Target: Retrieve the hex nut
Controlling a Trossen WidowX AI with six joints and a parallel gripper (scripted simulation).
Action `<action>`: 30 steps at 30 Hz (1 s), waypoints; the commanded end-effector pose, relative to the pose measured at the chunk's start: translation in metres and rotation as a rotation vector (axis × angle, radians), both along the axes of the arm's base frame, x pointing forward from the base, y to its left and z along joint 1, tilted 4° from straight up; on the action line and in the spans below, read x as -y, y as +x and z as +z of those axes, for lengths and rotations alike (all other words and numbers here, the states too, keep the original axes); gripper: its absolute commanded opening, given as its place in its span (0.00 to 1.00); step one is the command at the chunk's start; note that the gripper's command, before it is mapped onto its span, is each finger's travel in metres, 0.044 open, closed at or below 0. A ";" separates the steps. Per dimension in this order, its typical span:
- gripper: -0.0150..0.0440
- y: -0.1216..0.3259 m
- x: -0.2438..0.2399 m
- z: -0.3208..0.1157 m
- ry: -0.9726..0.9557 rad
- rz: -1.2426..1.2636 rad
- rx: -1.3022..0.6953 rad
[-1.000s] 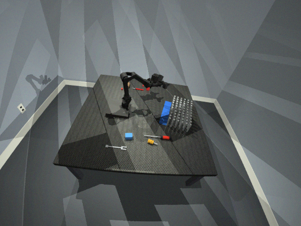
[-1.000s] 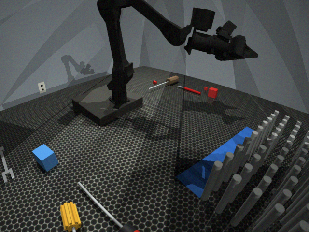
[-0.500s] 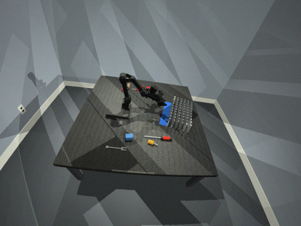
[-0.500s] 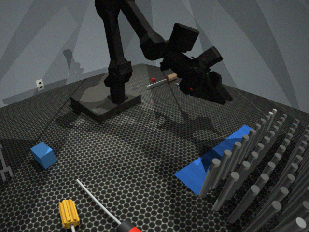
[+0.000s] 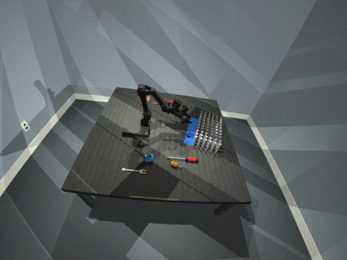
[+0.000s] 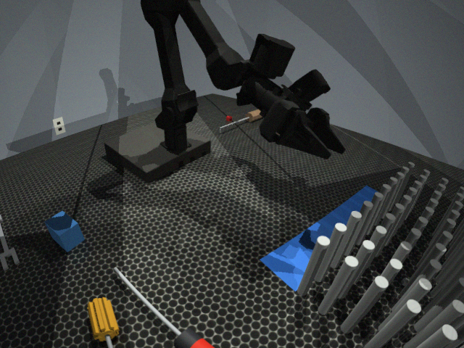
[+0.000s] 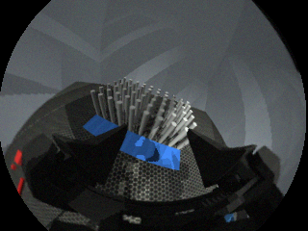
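Observation:
My gripper (image 5: pixel 191 119) (image 6: pixel 336 153) (image 7: pixel 158 130) is open and empty, pointing down and forward above the table near the far end of the blue taped strip (image 5: pixel 188 140) (image 6: pixel 277 258) (image 7: pixel 169 160). The metal spacers (image 5: pixel 217 147) (image 6: pixel 315 265) (image 7: pixel 131 120) stand upright in rows behind the strip. A faint small light shape, perhaps the nut (image 6: pixel 405 280), shows between spacers; the view is partly blocked. A tool with a red and black handle and a long thin shaft (image 5: pixel 179 158) (image 6: pixel 149 307) lies on the table, outside the field.
A blue block (image 5: pixel 148 158) (image 6: pixel 67 235), a wrench (image 5: pixel 134 170) and a yellow-handled screwdriver (image 5: pixel 174 164) (image 6: pixel 103 318) lie on the near side. A wooden-handled tool (image 5: pixel 147 99) (image 6: pixel 254 115), a red tool (image 5: pixel 157 103) and a red block (image 5: pixel 171 101) lie on the far side.

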State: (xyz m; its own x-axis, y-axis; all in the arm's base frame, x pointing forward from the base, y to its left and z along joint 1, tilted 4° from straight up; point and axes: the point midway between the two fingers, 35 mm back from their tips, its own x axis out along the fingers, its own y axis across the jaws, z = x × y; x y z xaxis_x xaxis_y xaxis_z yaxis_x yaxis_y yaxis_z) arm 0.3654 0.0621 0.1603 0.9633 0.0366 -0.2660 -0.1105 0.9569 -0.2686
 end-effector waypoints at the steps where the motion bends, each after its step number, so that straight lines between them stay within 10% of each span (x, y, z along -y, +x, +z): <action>1: 1.00 0.000 0.001 0.001 0.004 -0.007 0.003; 22: 1.00 0.001 -0.004 0.000 -0.016 0.012 -0.006; 30: 1.00 -0.003 -0.119 -0.018 -0.431 0.421 -0.132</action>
